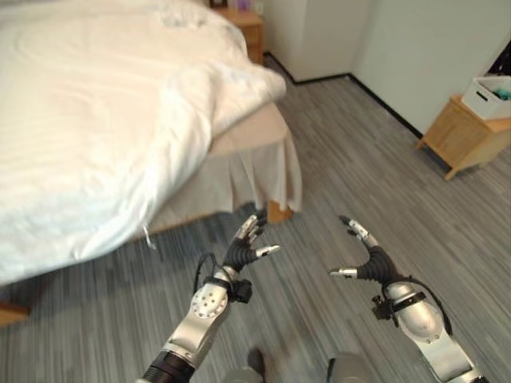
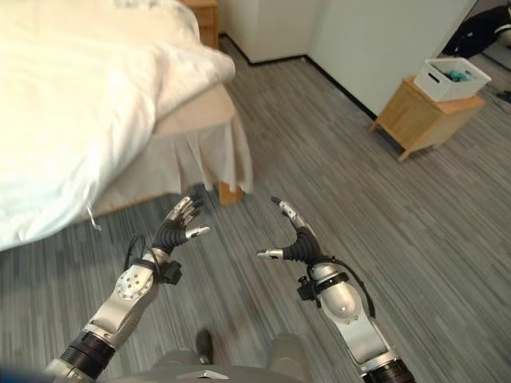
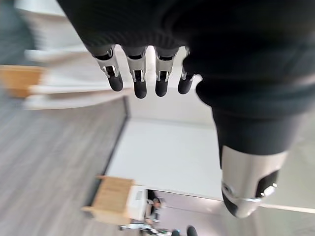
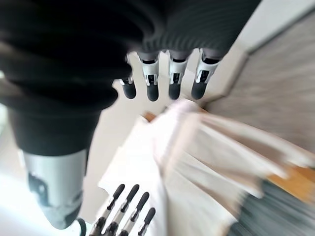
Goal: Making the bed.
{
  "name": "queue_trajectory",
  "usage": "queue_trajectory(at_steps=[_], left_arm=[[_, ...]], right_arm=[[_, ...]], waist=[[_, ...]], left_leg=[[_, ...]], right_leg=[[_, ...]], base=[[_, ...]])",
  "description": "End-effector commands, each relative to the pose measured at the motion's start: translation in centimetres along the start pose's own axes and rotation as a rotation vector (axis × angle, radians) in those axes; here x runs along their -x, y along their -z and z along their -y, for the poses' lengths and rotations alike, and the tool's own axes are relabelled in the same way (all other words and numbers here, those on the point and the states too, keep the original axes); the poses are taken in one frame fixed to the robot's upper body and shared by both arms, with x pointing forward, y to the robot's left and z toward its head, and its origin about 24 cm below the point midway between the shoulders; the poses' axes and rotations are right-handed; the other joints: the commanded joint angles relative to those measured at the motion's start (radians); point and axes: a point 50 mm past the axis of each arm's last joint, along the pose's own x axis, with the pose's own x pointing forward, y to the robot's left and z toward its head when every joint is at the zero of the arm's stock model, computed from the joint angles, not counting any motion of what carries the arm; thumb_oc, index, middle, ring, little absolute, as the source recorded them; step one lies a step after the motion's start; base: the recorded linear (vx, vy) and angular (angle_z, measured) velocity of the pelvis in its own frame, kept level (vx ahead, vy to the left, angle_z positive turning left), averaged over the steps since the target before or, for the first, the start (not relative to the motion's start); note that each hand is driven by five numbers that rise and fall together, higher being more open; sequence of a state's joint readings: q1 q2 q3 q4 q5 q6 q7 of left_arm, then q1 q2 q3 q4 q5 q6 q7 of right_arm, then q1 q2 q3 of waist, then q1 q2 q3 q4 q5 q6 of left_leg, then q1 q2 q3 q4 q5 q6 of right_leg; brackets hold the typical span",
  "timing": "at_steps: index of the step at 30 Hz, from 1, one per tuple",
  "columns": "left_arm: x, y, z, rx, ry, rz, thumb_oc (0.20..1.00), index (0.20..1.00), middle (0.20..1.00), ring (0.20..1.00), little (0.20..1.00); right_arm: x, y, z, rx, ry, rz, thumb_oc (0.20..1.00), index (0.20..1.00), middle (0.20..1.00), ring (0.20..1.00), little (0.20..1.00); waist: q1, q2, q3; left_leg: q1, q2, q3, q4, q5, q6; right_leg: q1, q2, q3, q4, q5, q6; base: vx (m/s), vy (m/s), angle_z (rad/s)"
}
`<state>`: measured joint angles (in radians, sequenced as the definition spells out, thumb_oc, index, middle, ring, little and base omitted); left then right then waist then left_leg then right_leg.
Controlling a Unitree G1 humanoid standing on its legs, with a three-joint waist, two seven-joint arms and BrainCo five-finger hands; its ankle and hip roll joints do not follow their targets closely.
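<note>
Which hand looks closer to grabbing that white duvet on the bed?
Probably the left hand: it hovers open beside the bed's corner, near the duvet. The right hand, also open, hangs farther away over the floor.

Two silver-grey robot arms w/ rounded metal forearm shells, small round screws on the casing. Left hand [image 1: 242,249] and right hand [image 1: 369,257] each have a dark ribbed cover over wrist and back (accordion-like), silver fingers w/ dark tips.
</note>
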<state>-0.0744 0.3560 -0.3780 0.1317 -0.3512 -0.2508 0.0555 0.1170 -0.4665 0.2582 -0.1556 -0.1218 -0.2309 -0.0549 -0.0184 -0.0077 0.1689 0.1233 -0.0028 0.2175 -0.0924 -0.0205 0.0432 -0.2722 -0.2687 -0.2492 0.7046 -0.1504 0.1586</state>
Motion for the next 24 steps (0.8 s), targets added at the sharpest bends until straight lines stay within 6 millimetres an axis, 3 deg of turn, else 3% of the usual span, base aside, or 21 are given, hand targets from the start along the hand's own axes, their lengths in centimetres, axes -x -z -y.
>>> queue_trajectory(at_steps=[1, 2, 3, 5, 7, 10, 12, 17, 18, 19, 20, 23, 24], left_arm=[[1.0, -0.6, -0.2, 0.049, -0.025, 0.057, 1.000, 1.000, 1.000, 1.000, 1.000], [0.9, -0.3, -0.2, 0.058, -0.033, 0.047, 1.000, 1.000, 1.000, 1.000, 1.000], [0.9, -0.2, -0.2, 0.059, -0.033, 0.046, 1.000, 1.000, 1.000, 1.000, 1.000], [0.9, 0.0, -0.2, 0.064, -0.044, 0.040, 1.000, 1.000, 1.000, 1.000, 1.000], [0.8, 0.1, -0.4, 0.059, -0.060, 0.043, 1.000, 1.000, 1.000, 1.000, 1.000], [0.9, 0.4, -0.4, 0.064, -0.065, 0.032, 1.000, 1.000, 1.000, 1.000, 1.000], [1.4, 0.9, -0.6, 0.050, -0.078, 0.012, 1.000, 1.000, 1.000, 1.000, 1.000], [2.8, 2.2, -1.0, 0.140, -0.160, -0.033, 1.000, 1.000, 1.000, 1.000, 1.000], [2.8, 2.2, -1.0, 0.140, -0.160, -0.033, 1.000, 1.000, 1.000, 1.000, 1.000], [3.3, 2.6, -1.6, 0.190, -0.230, -0.046, 1.000, 1.000, 1.000, 1.000, 1.000], [3.5, 2.7, -1.6, 0.212, -0.250, -0.050, 1.000, 1.000, 1.000, 1.000, 1.000], [4.3, 2.9, -1.9, 0.239, -0.283, -0.055, 1.000, 1.000, 1.000, 1.000, 1.000], [4.8, 3.0, -2.1, 0.239, -0.292, -0.059, 1.000, 1.000, 1.000, 1.000, 1.000]], right_arm=[[-0.4, -0.2, 1.4, 0.081, 0.017, 0.033, 1.000, 1.000, 1.000, 1.000, 1.000], [-0.2, 0.2, 1.3, 0.078, 0.029, 0.012, 1.000, 1.000, 1.000, 1.000, 1.000], [-0.2, 0.2, 1.3, 0.078, 0.029, 0.011, 1.000, 1.000, 1.000, 1.000, 1.000], [0.2, 0.5, 1.3, 0.082, 0.041, -0.010, 1.000, 1.000, 1.000, 1.000, 1.000], [1.0, 0.9, 1.0, 0.093, 0.043, -0.042, 1.000, 1.000, 1.000, 1.000, 1.000], [1.7, 1.4, 0.8, 0.114, 0.027, -0.074, 1.000, 1.000, 1.000, 1.000, 1.000], [2.1, 1.8, 0.8, 0.130, 0.017, -0.097, 1.000, 1.000, 1.000, 1.000, 1.000], [2.5, 2.7, 1.7, 0.220, 0.044, -0.140, 1.000, 1.000, 1.000, 1.000, 1.000], [2.5, 2.7, 1.7, 0.220, 0.043, -0.140, 1.000, 1.000, 1.000, 1.000, 1.000], [2.7, 2.7, 3.0, 0.309, 0.136, -0.152, 1.000, 1.000, 1.000, 1.000, 1.000], [2.7, 2.6, 3.4, 0.349, 0.157, -0.146, 1.000, 1.000, 1.000, 1.000, 1.000], [2.8, 2.6, 4.4, 0.418, 0.215, -0.154, 1.000, 1.000, 1.000, 1.000, 1.000], [2.8, 2.7, 5.6, 0.470, 0.278, -0.171, 1.000, 1.000, 1.000, 1.000, 1.000]], waist=[[-0.018, -0.011, 0.003], [-0.049, -0.014, 0.002], [-0.049, -0.010, 0.004], [-0.070, -0.005, 0.006], [-0.094, 0.000, 0.008], [-0.100, -0.006, 0.006], [-0.097, -0.016, -0.013], [-0.074, 0.024, -0.030], [-0.080, 0.025, -0.031], [-0.060, 0.021, -0.021], [-0.057, 0.013, -0.009], [-0.050, -0.014, 0.007], [-0.032, -0.030, 0.013]], left_leg=[[-0.001, 0.033, -0.002, 0.005, 0.019, -0.051], [0.031, 0.031, -0.028, 0.005, -0.013, -0.065], [0.036, 0.034, -0.028, 0.005, -0.018, -0.065], [0.069, 0.045, -0.054, 0.005, -0.046, -0.079], [0.127, 0.060, -0.103, 0.005, -0.080, -0.094], [0.164, 0.066, -0.135, 0.005, -0.100, -0.099], [0.188, 0.074, -0.155, 0.005, -0.102, -0.118], [0.125, 0.165, -0.205, 0.126, 0.064, -0.170], [0.121, 0.168, -0.212, 0.130, 0.063, -0.171], [0.038, 0.180, -0.210, 0.292, 0.165, -0.200], [0.001, 0.193, -0.195, 0.375, 0.168, -0.194], [-0.056, 0.211, -0.064, 0.447, 0.158, -0.167], [-0.126, 0.150, 0.005, 0.427, 0.083, -0.136]], right_leg=[[0.167, 0.084, 0.023, -0.461, 0.207, 0.015], [0.154, 0.086, 0.076, -0.608, 0.247, 0.020], [0.165, 0.090, 0.075, -0.622, 0.252, 0.022], [0.127, 0.060, 0.143, -0.699, 0.310, 0.047], [0.096, 0.016, 0.243, -0.710, 0.360, 0.067], [0.114, 0.003, 0.286, -0.695, 0.362, 0.071], [0.138, -0.002, 0.269, -0.709, 0.362, 0.067], [0.205, 0.063, 0.183, -0.739, 0.331, 0.011], [0.209, 0.064, 0.175, -0.744, 0.332, 0.009], [0.283, 0.080, 0.131, -0.781, 0.294, -0.023], [0.312, 0.085, 0.121, -0.784, 0.269, -0.036], [0.359, 0.084, 0.101, -0.788, 0.242, -0.056], [0.389, 0.088, 0.092, -0.792, 0.223, -0.064]], base=[[0.59, -0.208, 0.80], [0.46, -0.164, 0.84], [0.47, -0.209, 0.95], [0.42, -0.228, 1.09], [0.45, -0.277, 1.39], [0.24, -0.218, 1.07], [0.20, -0.318, 0.27], [0.12, -0.294, -0.13], [0.19, -0.373, 0.09], [0.21, -0.393, 0.41], [0.26, -0.485, 0.46], [0.16, -0.286, 0.30], [0.17, -0.214, 0.25]])
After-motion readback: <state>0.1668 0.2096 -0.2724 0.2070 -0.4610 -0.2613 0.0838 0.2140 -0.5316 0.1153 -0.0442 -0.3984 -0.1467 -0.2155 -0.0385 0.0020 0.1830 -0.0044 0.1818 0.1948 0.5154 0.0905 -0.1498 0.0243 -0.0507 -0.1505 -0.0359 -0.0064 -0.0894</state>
